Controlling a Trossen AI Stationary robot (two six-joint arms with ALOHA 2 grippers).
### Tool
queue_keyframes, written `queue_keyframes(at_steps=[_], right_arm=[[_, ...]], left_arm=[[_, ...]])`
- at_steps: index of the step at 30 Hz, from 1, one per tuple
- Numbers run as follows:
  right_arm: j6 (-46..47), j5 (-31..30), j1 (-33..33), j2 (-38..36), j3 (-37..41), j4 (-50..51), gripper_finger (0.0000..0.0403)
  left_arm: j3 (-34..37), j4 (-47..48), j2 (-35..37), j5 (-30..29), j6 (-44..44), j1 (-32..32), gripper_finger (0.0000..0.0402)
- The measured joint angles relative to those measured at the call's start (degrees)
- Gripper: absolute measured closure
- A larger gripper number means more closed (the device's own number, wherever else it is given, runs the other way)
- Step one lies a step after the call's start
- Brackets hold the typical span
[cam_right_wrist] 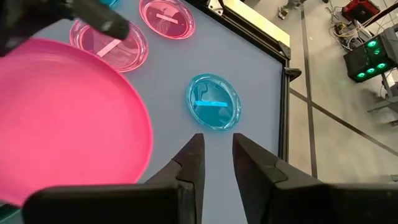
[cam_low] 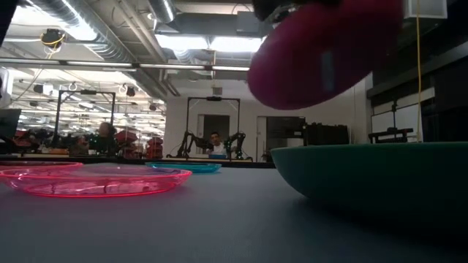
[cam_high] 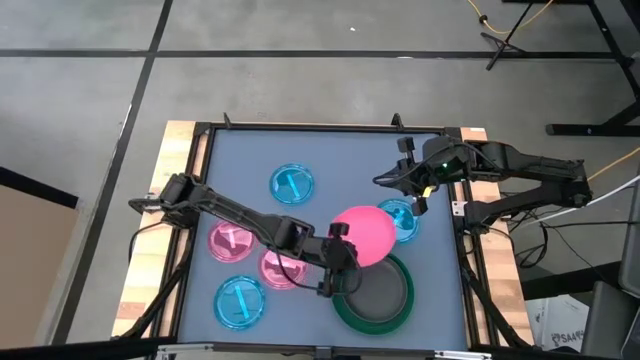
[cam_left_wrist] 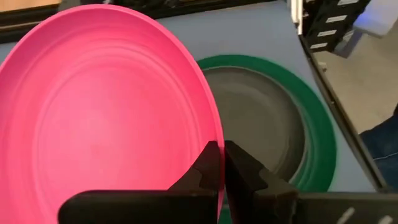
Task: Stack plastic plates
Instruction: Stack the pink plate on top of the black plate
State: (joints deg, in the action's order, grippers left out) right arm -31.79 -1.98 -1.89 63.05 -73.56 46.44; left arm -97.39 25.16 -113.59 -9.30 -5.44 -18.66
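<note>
My left gripper point(cam_high: 342, 256) is shut on the opaque pink plate point(cam_high: 366, 234), which is in the air over the far rim of the large green plate point(cam_high: 378, 318). The dark grey plate point(cam_high: 380, 290) lies inside the green one. In the low view the pink plate point(cam_low: 322, 51) hangs above the green plate point(cam_low: 380, 179). My right gripper point(cam_high: 416, 197) is open and hovers above a small translucent blue plate point(cam_high: 404, 222), touching nothing. Other small blue plates point(cam_high: 292, 184) point(cam_high: 240, 300) and small pink ones point(cam_high: 232, 240) point(cam_high: 280, 268) lie flat on the mat. My left gripper pinches the pink plate's rim point(cam_left_wrist: 210, 134) between its two fingers, one on the hollow inner face and one on the underside. The fingers come slanting down from the table's left. The plate is lifted clear and tilted, over the green and grey plates point(cam_left_wrist: 261, 118).
The blue-grey mat point(cam_high: 340, 160) has a black raised frame and wooden edges point(cam_high: 176, 170). The right arm point(cam_high: 520, 165) reaches in from the right edge. Bare mat lies along the far side. People and equipment show far behind the table in the low view.
</note>
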Motion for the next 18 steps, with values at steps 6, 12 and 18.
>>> queue_keyframes(at_steps=[6, 12, 18], right_arm=[[-0.02, 0.00, 0.00, 0.02, 0.00, 0.00, 0.0329], [-0.04, 0.00, 0.00, 0.02, 0.00, 0.03, 0.0329], [-0.04, 0.02, 0.00, 0.02, 0.00, 0.04, 0.0329]], left_arm=[[-5.25, -0.36, -4.88, 0.00, -0.08, -1.73, 0.0401], [-9.52, -0.34, -9.10, 0.02, -0.41, -3.28, 0.0401], [-10.62, -0.23, -10.99, 0.00, -0.62, -4.75, 0.0401]])
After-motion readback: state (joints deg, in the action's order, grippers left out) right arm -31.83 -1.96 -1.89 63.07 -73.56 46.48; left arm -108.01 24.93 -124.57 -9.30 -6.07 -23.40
